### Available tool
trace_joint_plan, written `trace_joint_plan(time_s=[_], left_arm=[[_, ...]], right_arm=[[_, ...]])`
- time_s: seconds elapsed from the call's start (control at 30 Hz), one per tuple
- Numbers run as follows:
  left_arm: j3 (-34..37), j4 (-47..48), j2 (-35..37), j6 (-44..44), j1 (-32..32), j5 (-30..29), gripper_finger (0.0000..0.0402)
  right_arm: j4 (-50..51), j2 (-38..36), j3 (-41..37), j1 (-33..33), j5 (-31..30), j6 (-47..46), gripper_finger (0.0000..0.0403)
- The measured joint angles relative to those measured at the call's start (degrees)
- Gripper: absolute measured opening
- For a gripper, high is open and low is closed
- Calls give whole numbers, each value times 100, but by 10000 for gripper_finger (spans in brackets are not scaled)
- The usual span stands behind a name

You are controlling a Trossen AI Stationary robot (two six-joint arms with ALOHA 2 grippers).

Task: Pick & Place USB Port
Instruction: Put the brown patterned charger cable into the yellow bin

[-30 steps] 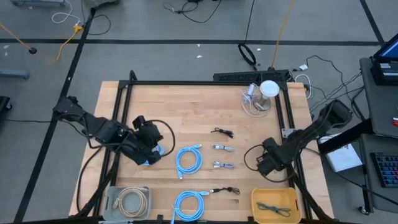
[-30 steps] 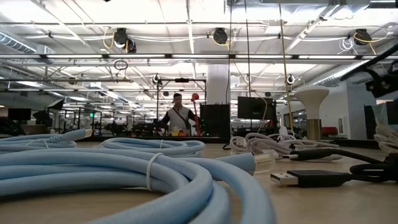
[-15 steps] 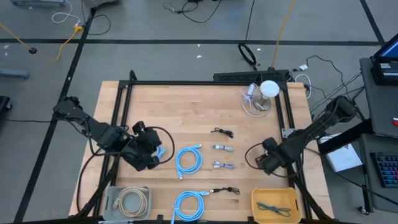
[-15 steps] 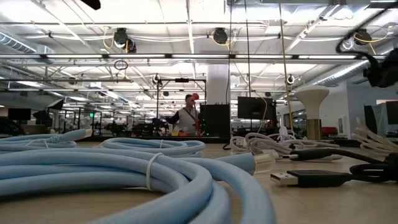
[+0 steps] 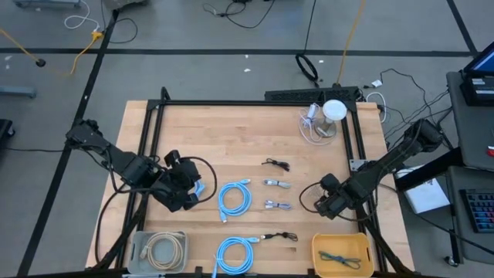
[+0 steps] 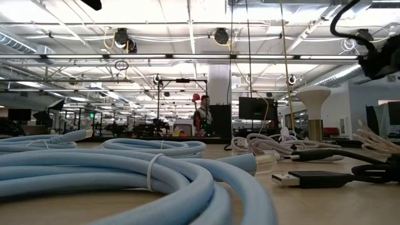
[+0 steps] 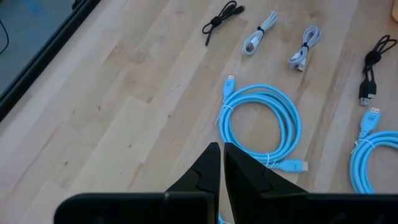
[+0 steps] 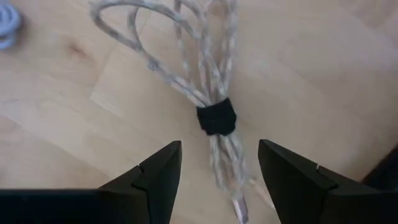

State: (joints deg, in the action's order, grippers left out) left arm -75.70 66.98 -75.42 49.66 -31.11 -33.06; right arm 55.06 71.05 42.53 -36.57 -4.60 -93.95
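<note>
The right gripper [image 5: 318, 207] sits higher and nearer the table centre than half a second ago, when it hung closer to the right rail; it now hovers over another braided cable bundle [image 5: 277, 205], right of the middle column of cables. In its wrist view the two dark fingers [image 8: 158, 174] stand wide apart, straddling a pale braided cable bundle tied with a black band [image 8: 217, 118], with nothing held between them. That reads as an approach closing in on a pick, with the grasp itself not yet made.

The left gripper [image 5: 187, 197] waits over the left part of the light wooden table [image 5: 224, 131], nearly shut on a sky-blue cable, beside the upper sky-blue coiled cable [image 5: 234, 198]. It has settled since a second ago.

The yellow rectangular tray [image 5: 342, 252] at the near right corner already holds one dark cable, a likely drop spot
</note>
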Motion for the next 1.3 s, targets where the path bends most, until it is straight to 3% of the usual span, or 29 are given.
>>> trace_joint_plan(time_s=[0.37, 0.5, 0.7, 0.87, 1.13, 1.3], left_arm=[[0, 0, 0, 55, 0, 9, 23], [0, 0, 0, 104, 0, 52, 23], [0, -4, 0, 164, -20, 57, 23], [0, -11, 0, 202, -20, 59, 23], [0, -17, 0, 215, -57, 59, 23], [0, -15, 0, 214, -68, 54, 23]], right_arm=[[-1111, 962, -115, 25, 152, 581, 201], [-1054, 1193, -97, 24, 281, 865, 146], [-1051, 1173, -104, 12, 268, 1291, 19], [-712, 1112, 52, 0, 226, 1493, 11], [1561, 1085, 2051, -498, 191, 2710, 5], [2126, 1207, 3374, -1194, 193, 2824, 5]])
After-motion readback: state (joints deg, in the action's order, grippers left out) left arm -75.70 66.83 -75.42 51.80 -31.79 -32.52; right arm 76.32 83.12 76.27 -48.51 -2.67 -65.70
